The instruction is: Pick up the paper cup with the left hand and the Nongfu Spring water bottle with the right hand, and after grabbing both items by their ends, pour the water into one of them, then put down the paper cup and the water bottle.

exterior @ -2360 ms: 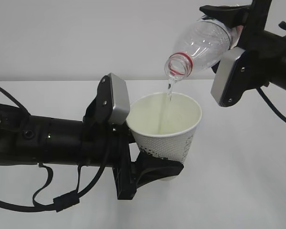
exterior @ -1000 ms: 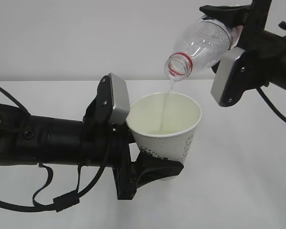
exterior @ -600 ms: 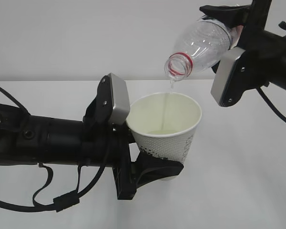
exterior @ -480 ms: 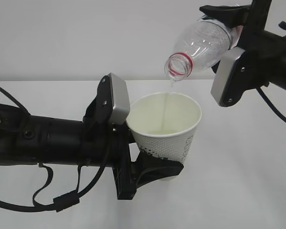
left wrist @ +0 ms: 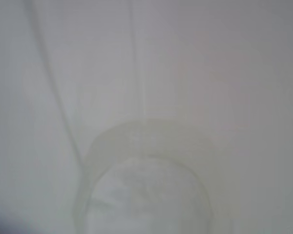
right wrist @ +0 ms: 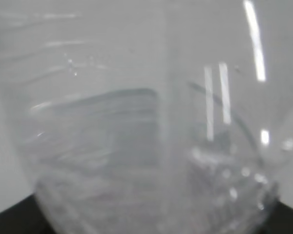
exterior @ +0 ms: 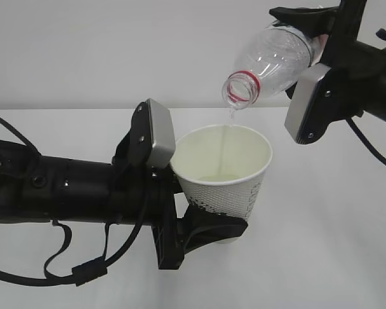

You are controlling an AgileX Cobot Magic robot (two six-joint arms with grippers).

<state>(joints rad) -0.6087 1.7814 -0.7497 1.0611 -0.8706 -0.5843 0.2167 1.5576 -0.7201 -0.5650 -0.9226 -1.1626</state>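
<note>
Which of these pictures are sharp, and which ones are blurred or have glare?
Exterior view: sharp, evenly lit, cup and bottle clear. Left wrist view: washed out and hazy, only the cup's faint inside. Right wrist view: bottle wall fills the frame, out of focus, with bright glare streaks.

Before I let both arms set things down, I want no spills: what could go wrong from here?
The Nongfu Spring water bottle is tipped mouth-down over the paper cup, dripping; moved sideways before righting, it may wet the table. The left hand grips the cup low, and there is water inside, so a jerk could slosh it.
</note>
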